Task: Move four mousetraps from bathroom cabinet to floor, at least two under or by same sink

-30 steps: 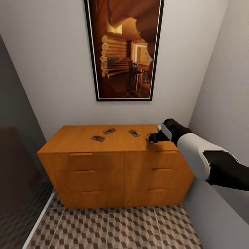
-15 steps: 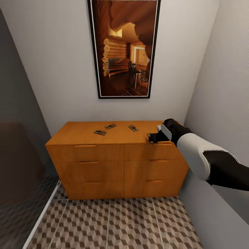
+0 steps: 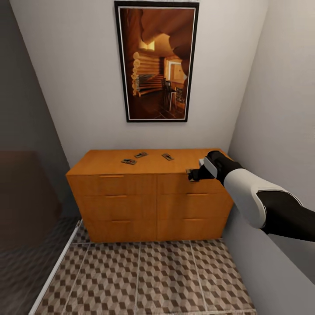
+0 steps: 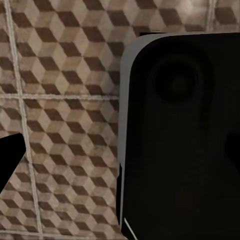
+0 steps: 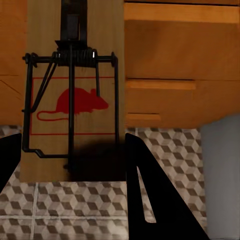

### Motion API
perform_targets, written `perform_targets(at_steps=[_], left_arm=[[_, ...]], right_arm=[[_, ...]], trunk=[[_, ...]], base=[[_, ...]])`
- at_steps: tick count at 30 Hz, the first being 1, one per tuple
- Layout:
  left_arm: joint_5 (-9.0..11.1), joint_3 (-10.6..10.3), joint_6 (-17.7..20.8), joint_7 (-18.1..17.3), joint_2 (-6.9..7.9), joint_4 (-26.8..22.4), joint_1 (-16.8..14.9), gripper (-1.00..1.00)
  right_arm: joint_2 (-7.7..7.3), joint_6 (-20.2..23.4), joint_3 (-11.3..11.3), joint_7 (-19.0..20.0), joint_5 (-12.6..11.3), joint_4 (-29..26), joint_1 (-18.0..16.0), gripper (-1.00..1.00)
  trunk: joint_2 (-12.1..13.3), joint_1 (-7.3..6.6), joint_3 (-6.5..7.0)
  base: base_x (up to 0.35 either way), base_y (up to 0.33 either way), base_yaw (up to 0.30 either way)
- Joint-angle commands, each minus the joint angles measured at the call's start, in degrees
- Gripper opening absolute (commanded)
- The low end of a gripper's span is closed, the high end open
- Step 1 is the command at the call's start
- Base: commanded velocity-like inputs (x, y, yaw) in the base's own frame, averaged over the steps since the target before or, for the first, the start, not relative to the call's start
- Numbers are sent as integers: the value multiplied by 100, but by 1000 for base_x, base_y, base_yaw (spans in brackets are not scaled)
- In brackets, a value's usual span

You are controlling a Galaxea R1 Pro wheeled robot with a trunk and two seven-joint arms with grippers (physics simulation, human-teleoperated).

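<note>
Camera pulled back, cabinet (image 3: 148, 192) smaller | right gripper (image 3: 191, 174) clamped on one mousetrap (image 5: 72, 95), three on cabinet top | left gripper: can't tell | carry level, lower onto bathroom floor (image 3: 144, 280) by sink.

We are counting four mousetraps: three lying on the cabinet (image 3: 151, 192) top at center frame, at (image 3: 128, 162), (image 3: 140, 155) and (image 3: 167, 156), and one (image 5: 75, 95) in the right wrist view. We are seeing one cabinet with six drawers, and one framed picture (image 3: 156, 61) at upper center.
</note>
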Motion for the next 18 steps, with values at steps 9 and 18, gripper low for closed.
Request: perform_targets(at_steps=[9, 18], left_arm=[[-16, 31, -9, 3, 2, -8, 3, 100], [-16, 31, -9, 3, 4, -8, 3, 100]], right_arm=[[3, -90, -1, 7, 14, 18, -1, -100], [3, -178, 6, 7, 11, 64, -4, -100]], trunk=[[-3, -2, -4], [-3, -2, -4]], base=[[-235, 0, 0], [-191, 0, 0]])
